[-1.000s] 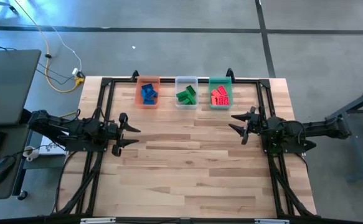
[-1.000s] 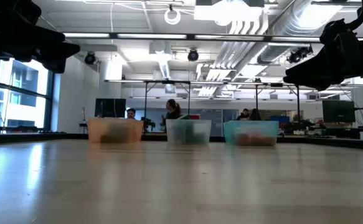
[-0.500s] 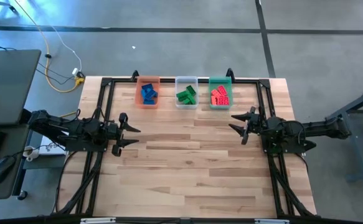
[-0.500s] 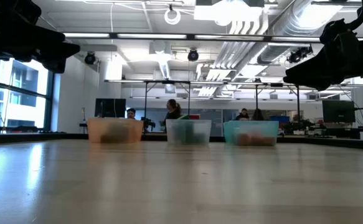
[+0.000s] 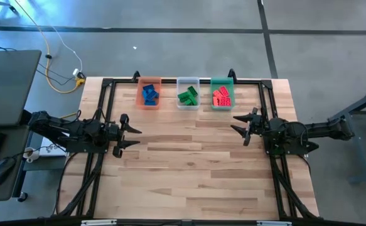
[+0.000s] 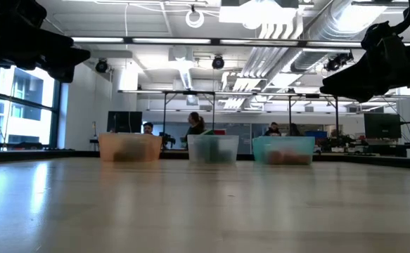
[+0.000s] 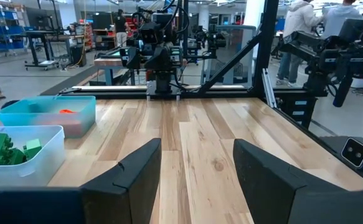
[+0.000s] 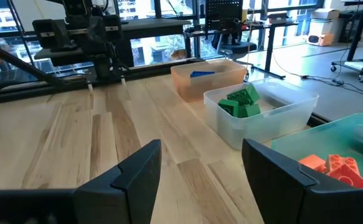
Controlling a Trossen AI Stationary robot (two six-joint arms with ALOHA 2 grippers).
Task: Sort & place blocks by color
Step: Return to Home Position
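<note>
High view, entry one: the bins?

Three in a row along the 12 o'clock edge of the table (image 5: 195, 169). Orange bin (image 5: 149, 80) toward 11 o'clock, clear bin (image 5: 188, 80) at 12, green bin (image 5: 222, 80) toward 1. They stand just beside one another.

Entry two: the blocks?

Blue blocks (image 5: 149, 94) lie in the orange bin, green blocks (image 5: 188, 96) in the clear bin, and red blocks (image 5: 221, 97) in the green bin. Each lot is loosely heaped, and the count cannot be told.

Entry three: left gripper?

Left gripper (image 5: 137, 138) is at the table's 9 o'clock side, pointing toward 3 o'clock, well apart from the bins. In the left wrist view its fingers (image 7: 131, 180) are spread wide with bare wood between them and nothing held.

Entry four: right gripper?

Right gripper (image 5: 233, 122) is at the 3 o'clock side, pointing toward 9 o'clock, near the green bin at about its 5 o'clock. In the right wrist view its fingers (image 8: 137, 174) are likewise parted and empty.

Entry five: low view?

Both arms hang above the tabletop, clear of the wood. The bins stand at the far edge, with people (image 6: 194, 123) in the room beyond.
</note>
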